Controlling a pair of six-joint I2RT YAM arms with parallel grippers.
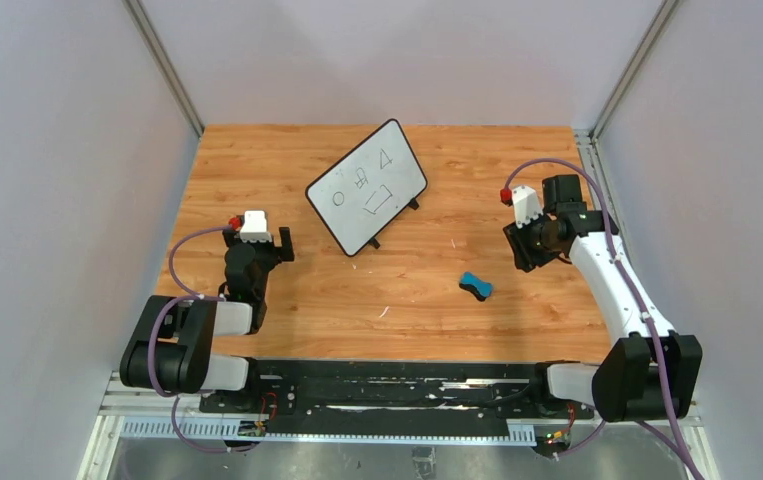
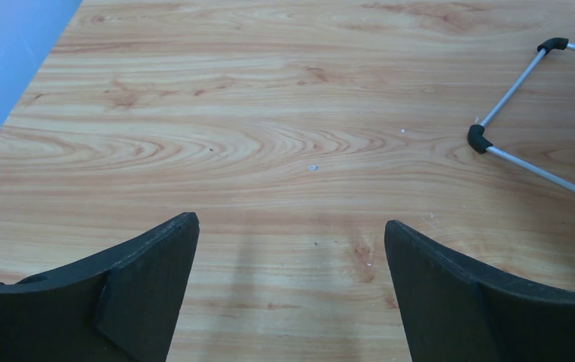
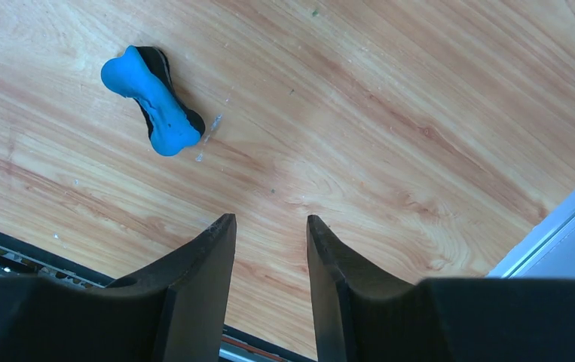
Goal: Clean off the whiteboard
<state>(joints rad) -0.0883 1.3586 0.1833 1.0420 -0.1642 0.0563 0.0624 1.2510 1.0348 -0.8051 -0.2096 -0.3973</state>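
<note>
- Wood-grain table (image 1: 427,320) carries everything in the top view; the two arms are mounted at its 6 o'clock edge.
- The whiteboard (image 1: 367,187) lies toward 12 o'clock from the table's middle. It is turned so that its long sides run up toward a point between 1 and 2 o'clock.
- Black drawn shapes cover its face: a circle, a triangle, a four-sided outline and a smaller mark too fine to read. Small black feet show along its 4 o'clock side.
- A blue bone-shaped eraser (image 1: 475,286) rests flat on the wood at about 4 o'clock from the board, well apart from it. In the right wrist view the eraser (image 3: 152,98) sits toward 10 o'clock, untouched.
- The left gripper (image 1: 257,245) is at 8 o'clock from the board, near but not touching it. Its wrist view shows the left gripper (image 2: 290,226) spread wide over bare wood, holding nothing.
- The right gripper (image 1: 523,252) is at about 4 o'clock from the board, with the eraser at its 8 o'clock. Seen from the wrist, the right gripper (image 3: 270,222) has a narrow gap between its fingers and nothing between them.
</note>
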